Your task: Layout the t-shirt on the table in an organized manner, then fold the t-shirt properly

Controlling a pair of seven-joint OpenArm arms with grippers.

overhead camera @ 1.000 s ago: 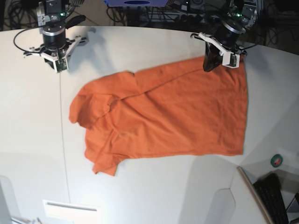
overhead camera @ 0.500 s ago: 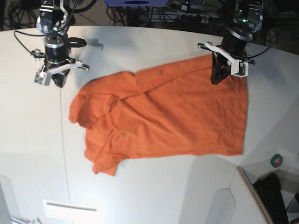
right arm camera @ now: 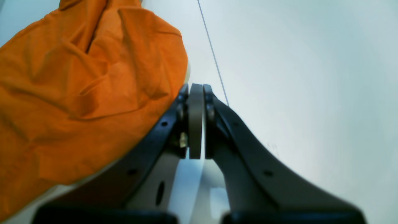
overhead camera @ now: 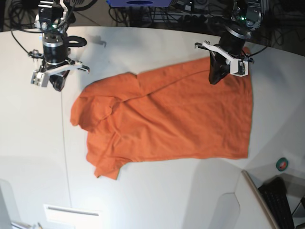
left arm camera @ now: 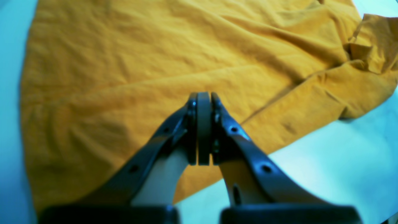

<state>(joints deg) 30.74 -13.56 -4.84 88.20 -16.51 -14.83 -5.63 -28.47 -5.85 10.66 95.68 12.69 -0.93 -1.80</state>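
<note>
The orange t-shirt [overhead camera: 176, 119] lies mostly spread on the white table [overhead camera: 143, 47], with its left side bunched and folded over. My left gripper [overhead camera: 214, 78] hovers over the shirt's far right corner. In the left wrist view this gripper [left arm camera: 203, 96] is shut with nothing in it, and wrinkled t-shirt [left arm camera: 124, 62] cloth lies beneath. My right gripper [overhead camera: 58, 85] is over bare table to the left of the shirt. Seen from the right wrist, this gripper [right arm camera: 195, 88] is shut and empty, beside the crumpled t-shirt [right arm camera: 77, 77] edge.
A thin seam line [overhead camera: 64, 143] runs across the table under the right gripper. A green tape roll [overhead camera: 282, 164] and a keyboard [overhead camera: 281, 202] sit on a grey side surface at the front right. A white box [overhead camera: 74, 214] lies at the front left.
My right gripper has come forward and turned, ending nearer the shirt's left side. The left gripper shifted slightly over the shirt's far right corner. Both stayed shut; the shirt has not moved.
</note>
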